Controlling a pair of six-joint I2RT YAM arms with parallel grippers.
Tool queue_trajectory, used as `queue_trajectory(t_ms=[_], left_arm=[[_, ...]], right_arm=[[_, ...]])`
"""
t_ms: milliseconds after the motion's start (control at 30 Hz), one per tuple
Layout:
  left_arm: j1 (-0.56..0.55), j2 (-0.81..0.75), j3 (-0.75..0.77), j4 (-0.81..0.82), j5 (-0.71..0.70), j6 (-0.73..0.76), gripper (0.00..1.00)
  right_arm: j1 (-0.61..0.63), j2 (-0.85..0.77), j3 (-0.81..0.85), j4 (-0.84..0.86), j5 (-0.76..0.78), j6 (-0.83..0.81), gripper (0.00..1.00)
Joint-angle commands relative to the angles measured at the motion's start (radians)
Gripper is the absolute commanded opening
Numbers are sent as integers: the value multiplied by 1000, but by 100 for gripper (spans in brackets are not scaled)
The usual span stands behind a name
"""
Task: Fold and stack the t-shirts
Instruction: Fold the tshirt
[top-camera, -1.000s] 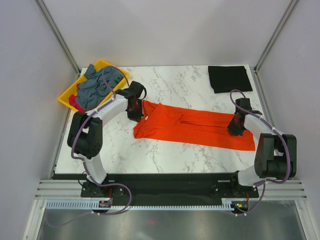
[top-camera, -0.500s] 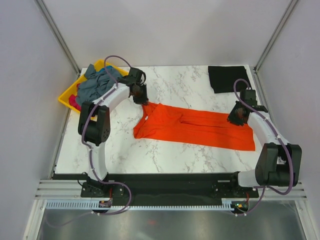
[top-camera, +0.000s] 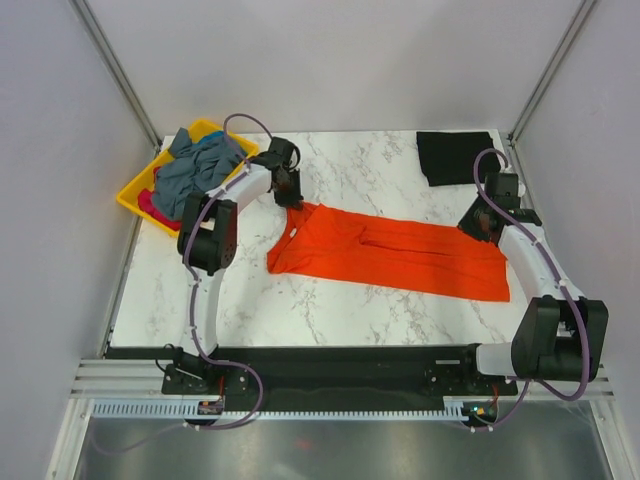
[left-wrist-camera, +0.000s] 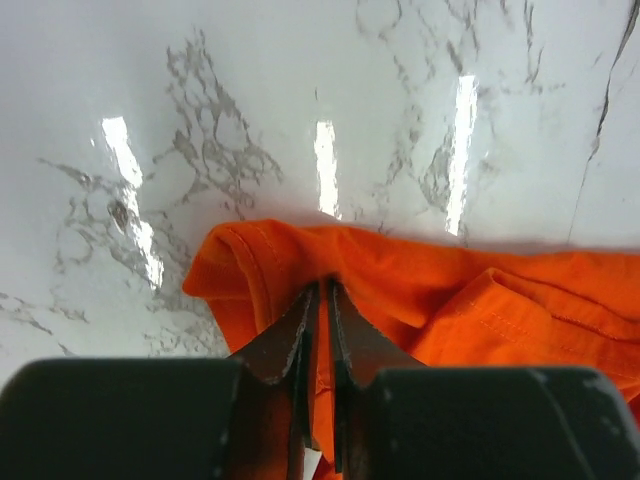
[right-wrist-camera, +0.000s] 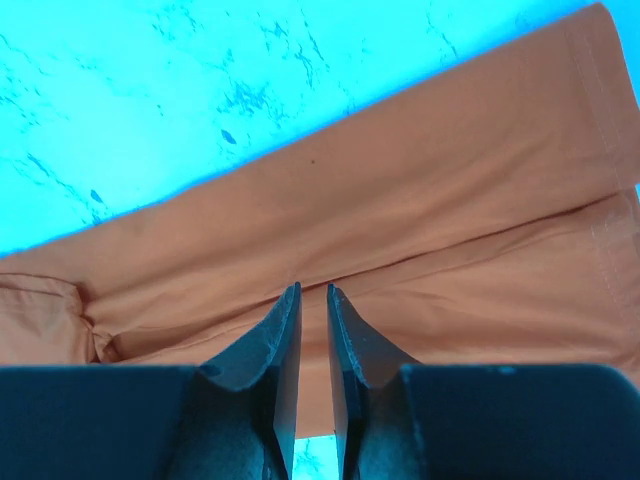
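The bright orange t-shirt (top-camera: 390, 255) lies stretched left to right across the marble table. My left gripper (top-camera: 291, 197) is shut on its far left corner; the left wrist view shows orange cloth (left-wrist-camera: 480, 300) pinched between the nearly closed jaws of this gripper (left-wrist-camera: 320, 285). My right gripper (top-camera: 478, 226) is slightly open above the shirt's right half, with no cloth between the jaws of that gripper (right-wrist-camera: 308, 287). A folded black t-shirt (top-camera: 457, 157) lies at the far right corner. Grey-blue t-shirts (top-camera: 195, 170) and a pink one (top-camera: 150, 204) are piled at the far left.
A yellow plastic tray (top-camera: 133, 196) holds the pile of shirts at the far left corner. Grey walls and metal posts close in the table on the left, right and far sides. The arm bases stand at the near edge.
Both grippers have moved toward the far side of the table, the right one holding none of the orange shirt. The shirt's far edge has hardly moved.
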Motion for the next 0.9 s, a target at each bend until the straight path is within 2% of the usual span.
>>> queue_trajectory(t_ms=[0, 267, 400, 600, 733, 867], left_arm=[[2, 82, 74, -2, -64, 34, 14], [13, 270, 375, -4, -19, 13, 14], [45, 376, 534, 45, 57, -100, 15], [59, 426, 554, 401, 215, -260, 18], [61, 413, 602, 466, 301, -294, 21], [61, 273, 510, 466, 347, -282, 22]], right_arm=[[-2, -33, 28, 76, 34, 46, 24], [-2, -26, -10, 209, 68, 117, 22], [-2, 6, -11, 292, 39, 149, 23], [-4, 80, -2, 341, -9, 162, 23], [-4, 93, 2, 335, -20, 152, 23], [-4, 53, -10, 308, -32, 139, 24]])
